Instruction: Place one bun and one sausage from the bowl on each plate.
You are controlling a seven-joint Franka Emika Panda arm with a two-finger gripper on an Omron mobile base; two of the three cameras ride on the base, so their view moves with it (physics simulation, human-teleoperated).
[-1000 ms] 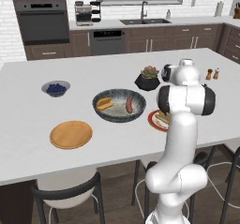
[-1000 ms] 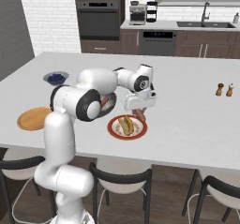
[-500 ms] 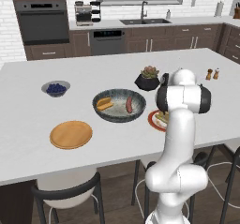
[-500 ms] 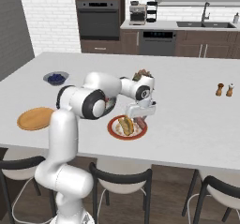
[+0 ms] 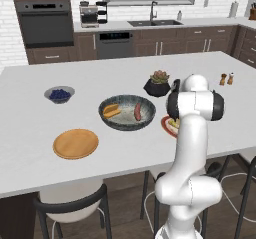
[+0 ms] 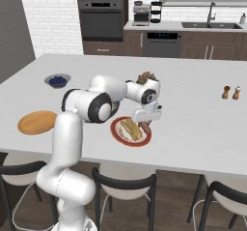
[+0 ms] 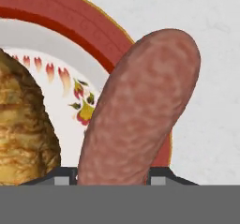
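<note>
So this is a big pale grey counter [image 5: 30,148], basically an island, in a kitchen with dark brown cabinets, white brick walls, a built-in oven [image 5: 41,22], a dishwasher [image 5: 114,44], a sink with a tap [image 5: 153,19] and a coffee machine [image 5: 91,14] on the back worktop. Black stools [image 6: 125,191] are tucked along the near edge.

Counting what's out: two plates. The wooden plate [image 5: 76,143] sits bare near the front left; the red-rimmed plate [image 6: 117,130] is over by the arm. One wide dark bowl [image 5: 127,112] sits between them, with one bun [image 5: 111,111] and one sausage [image 5: 138,111] in it. One small bowl of blueberries [image 5: 60,94] sits further left, one potted succulent [image 5: 159,83] just behind the big bowl, and two shakers [image 5: 226,78] stand side by side way off to the right.

The red-rimmed plate has one bun [image 6: 130,129] lying on it. The hand [image 6: 145,124] is down at that plate's right edge, closed narrow on a second sausage [image 7: 140,108], which in the hand view lies across the red rim, next to the bun. Can't tell whether it's touching the plate.
</note>
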